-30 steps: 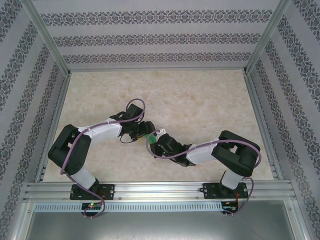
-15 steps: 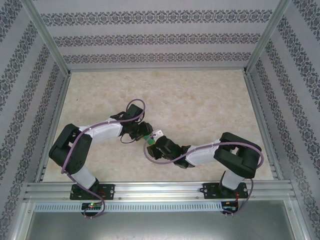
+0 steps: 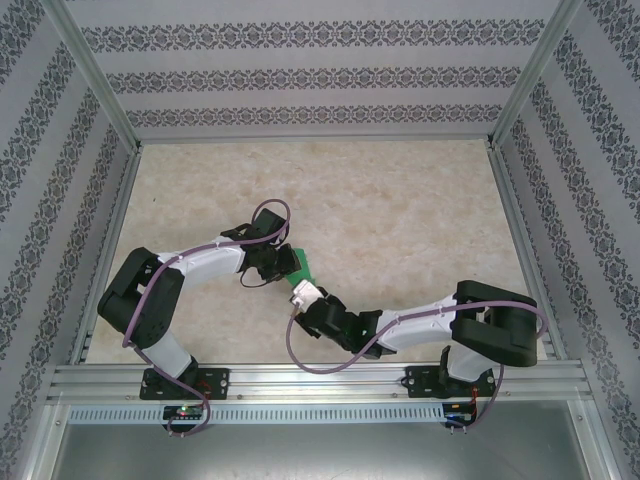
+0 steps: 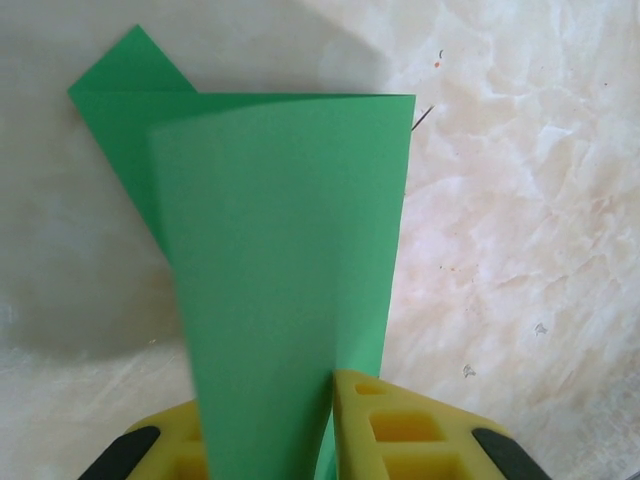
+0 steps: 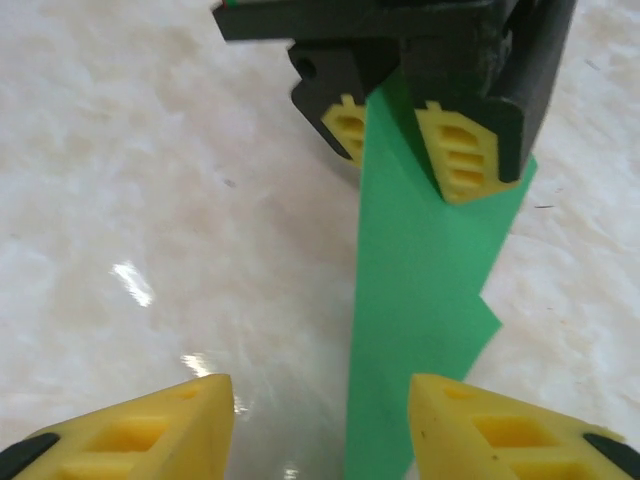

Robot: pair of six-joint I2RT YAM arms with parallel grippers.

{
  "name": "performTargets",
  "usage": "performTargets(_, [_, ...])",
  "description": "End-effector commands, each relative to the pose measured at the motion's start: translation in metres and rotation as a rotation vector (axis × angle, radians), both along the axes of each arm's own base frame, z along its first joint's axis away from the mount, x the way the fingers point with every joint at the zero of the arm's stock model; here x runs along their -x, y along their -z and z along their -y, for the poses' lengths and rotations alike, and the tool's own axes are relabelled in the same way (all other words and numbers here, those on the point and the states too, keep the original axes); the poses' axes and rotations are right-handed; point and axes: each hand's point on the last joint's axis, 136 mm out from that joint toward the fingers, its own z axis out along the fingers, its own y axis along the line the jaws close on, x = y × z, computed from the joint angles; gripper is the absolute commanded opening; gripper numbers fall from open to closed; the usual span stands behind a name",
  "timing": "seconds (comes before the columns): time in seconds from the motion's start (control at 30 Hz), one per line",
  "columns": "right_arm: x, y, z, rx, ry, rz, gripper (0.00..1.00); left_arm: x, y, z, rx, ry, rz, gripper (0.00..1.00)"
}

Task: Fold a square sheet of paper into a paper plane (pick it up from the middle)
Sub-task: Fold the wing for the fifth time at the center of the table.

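Glossy marbled beige tabletop (image 3: 400,200) is being worked over; thin bright green sheet (image 4: 290,250), folded lengthwise into a creased strip, is being pinched mid-table by left gripper (image 5: 400,140); right gripper (image 5: 320,420) is being held spread, yellow fingers (image 5: 490,430) flanking strip's end

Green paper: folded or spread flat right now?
Folded. In the left wrist view the green paper lies in overlapping layers, a corner sticking out behind, pinched in the left gripper.
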Motion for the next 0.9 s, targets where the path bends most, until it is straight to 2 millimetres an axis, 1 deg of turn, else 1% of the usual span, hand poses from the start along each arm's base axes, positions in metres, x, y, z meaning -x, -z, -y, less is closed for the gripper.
performTargets(0.0, [-0.017, -0.005, 0.006, 0.115, 0.047, 0.139, 0.46, -0.007, -0.004, -0.003, -0.012, -0.006, 0.008, 0.17])
performTargets(0.13, [-0.023, -0.002, 0.0, 0.171, 0.044, 0.178, 0.42, -0.006, -0.004, -0.003, -0.013, -0.005, 0.006, 0.17])
performTargets(0.3, [-0.028, 0.002, -0.004, 0.177, 0.048, 0.187, 0.36, -0.007, -0.004, -0.002, -0.013, 0.0, 0.004, 0.17])
performTargets(0.47, [-0.031, 0.008, -0.003, 0.185, 0.064, 0.18, 0.33, -0.007, -0.003, -0.003, -0.015, 0.001, 0.003, 0.17])
performTargets(0.57, [-0.032, 0.009, -0.004, 0.188, 0.071, 0.176, 0.29, -0.007, -0.003, -0.002, -0.013, 0.001, 0.002, 0.17])
performTargets(0.8, [-0.035, 0.01, -0.002, 0.181, 0.094, 0.172, 0.18, -0.007, -0.004, -0.002, -0.016, 0.004, 0.001, 0.17])
performTargets(0.87, [-0.037, 0.01, -0.001, 0.174, 0.103, 0.166, 0.12, -0.007, -0.003, -0.003, -0.019, 0.003, 0.001, 0.17])
